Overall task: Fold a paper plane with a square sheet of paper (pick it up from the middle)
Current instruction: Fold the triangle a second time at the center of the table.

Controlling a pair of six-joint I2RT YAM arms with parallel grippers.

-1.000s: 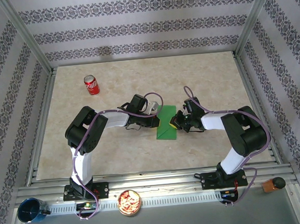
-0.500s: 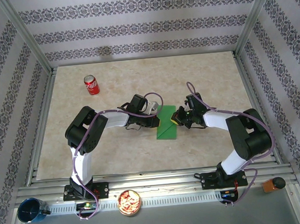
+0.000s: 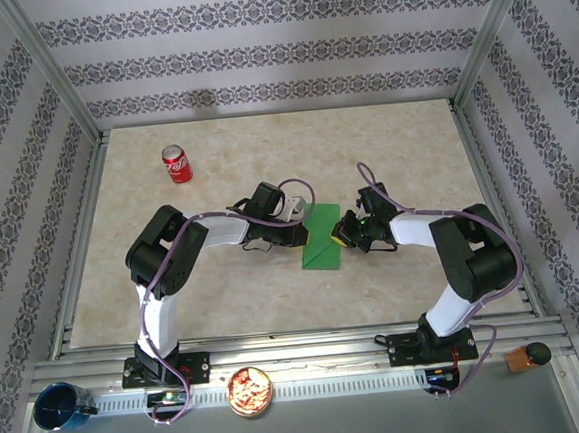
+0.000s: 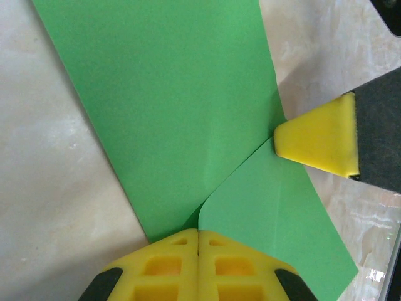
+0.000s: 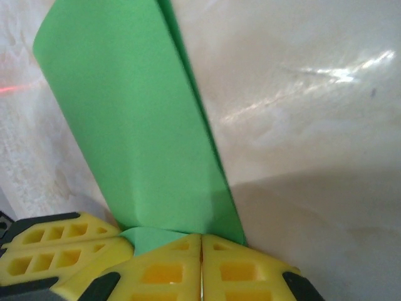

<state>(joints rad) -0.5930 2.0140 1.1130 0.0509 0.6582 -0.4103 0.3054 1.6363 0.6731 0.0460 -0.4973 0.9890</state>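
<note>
Paper folding at an early stage: the square sheet of paper [image 3: 323, 240] lies mid-worktop [image 3: 266, 168] as a narrow green rectangle, apparently halved along one crease, between the two arms. The left tool [image 4: 198, 251], fingers pressed together, rests at the sheet's edge where one corner flap turns inward. The right tool [image 5: 201, 263], likewise closed, bears on the opposite long edge. Whether either pinches paper cannot be told. Nose folds and wings look undone, so no dart exists yet.

The square sheet of paper [image 4: 175, 113] is smooth, matt paper; the table [image 5: 301, 94] is glossy and marble-patterned.
</note>
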